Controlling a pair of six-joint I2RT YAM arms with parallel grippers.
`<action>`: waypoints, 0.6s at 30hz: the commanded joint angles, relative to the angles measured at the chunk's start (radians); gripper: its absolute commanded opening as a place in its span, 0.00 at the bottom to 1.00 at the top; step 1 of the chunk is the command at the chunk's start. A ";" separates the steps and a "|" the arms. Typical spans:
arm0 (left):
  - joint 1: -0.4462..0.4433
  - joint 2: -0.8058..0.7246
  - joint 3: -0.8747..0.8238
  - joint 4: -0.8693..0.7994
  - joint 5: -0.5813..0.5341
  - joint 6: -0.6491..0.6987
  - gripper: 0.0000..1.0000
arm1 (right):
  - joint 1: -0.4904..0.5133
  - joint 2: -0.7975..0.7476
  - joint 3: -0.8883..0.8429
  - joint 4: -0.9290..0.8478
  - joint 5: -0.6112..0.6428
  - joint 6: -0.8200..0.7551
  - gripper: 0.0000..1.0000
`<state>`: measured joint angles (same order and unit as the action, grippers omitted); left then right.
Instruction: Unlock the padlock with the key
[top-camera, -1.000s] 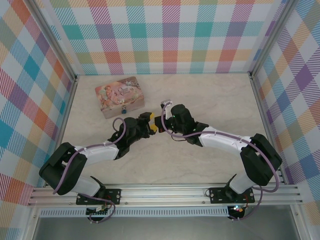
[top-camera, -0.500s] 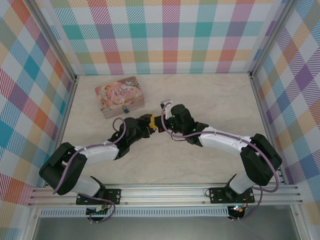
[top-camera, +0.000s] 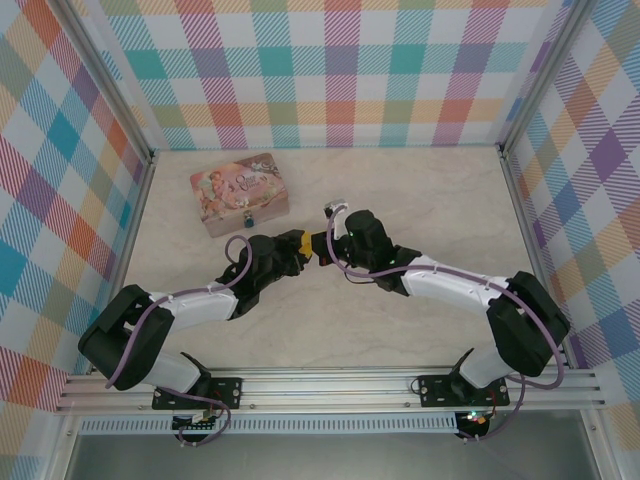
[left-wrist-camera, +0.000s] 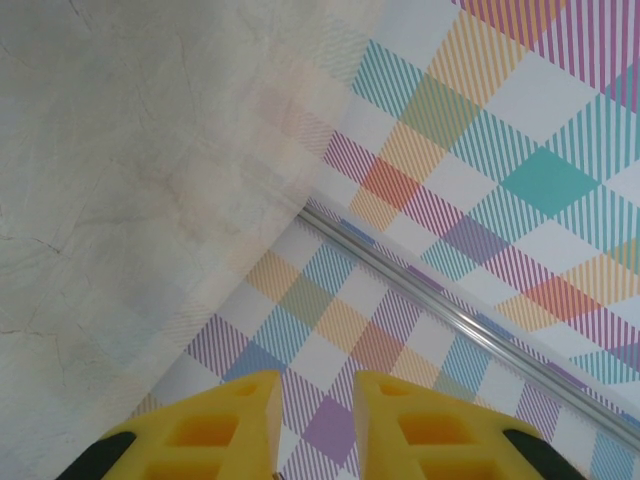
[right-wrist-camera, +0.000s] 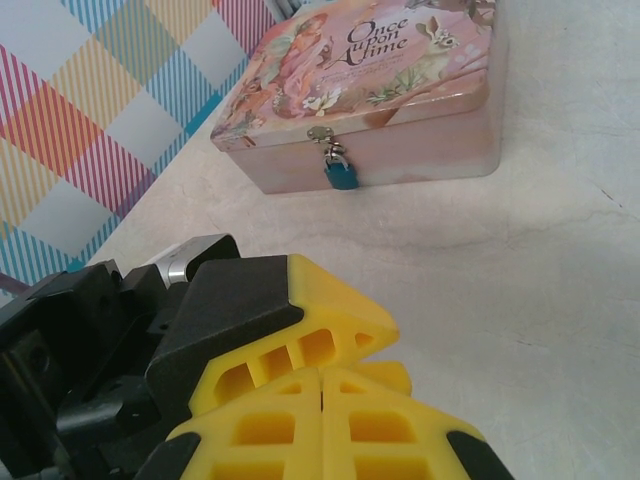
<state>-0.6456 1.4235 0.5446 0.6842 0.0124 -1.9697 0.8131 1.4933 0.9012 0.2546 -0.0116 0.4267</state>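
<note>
The tiny blue-teal padlock hangs by its silvery shackle from the front clasp of the pink illustrated tin, at the back left of the table; the padlock stays locked onto the tin. My two grippers meet tip to tip at mid-table. My right gripper is shut, pads flush; nothing shows between them. My left gripper is open, and its yellow fingers are beside the right gripper's tips. A dark speck sits by the left gripper's finger; I cannot tell if it is the key.
Plaid walls close in the table on three sides, with a metal rail at their foot. The tin stands about a hand's width to the back left of the grippers. Both arms stretch low across the near half of the table.
My left gripper has narrowed its gap, its fingers still beside the right gripper's tips. The right gripper has shifted slightly. Tin and padlock have not moved.
</note>
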 joint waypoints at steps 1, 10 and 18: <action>-0.011 -0.021 -0.011 0.026 -0.014 -0.337 0.23 | 0.008 -0.025 -0.018 0.032 0.004 0.015 0.00; -0.011 -0.014 -0.008 0.036 -0.012 -0.329 0.10 | 0.008 -0.014 -0.016 0.032 0.002 0.020 0.00; -0.010 -0.015 0.012 0.041 -0.053 -0.173 0.00 | -0.035 -0.101 -0.066 0.041 -0.041 0.068 0.13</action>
<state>-0.6483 1.4239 0.5457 0.6956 0.0048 -1.9701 0.8017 1.4582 0.8623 0.2546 -0.0185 0.4622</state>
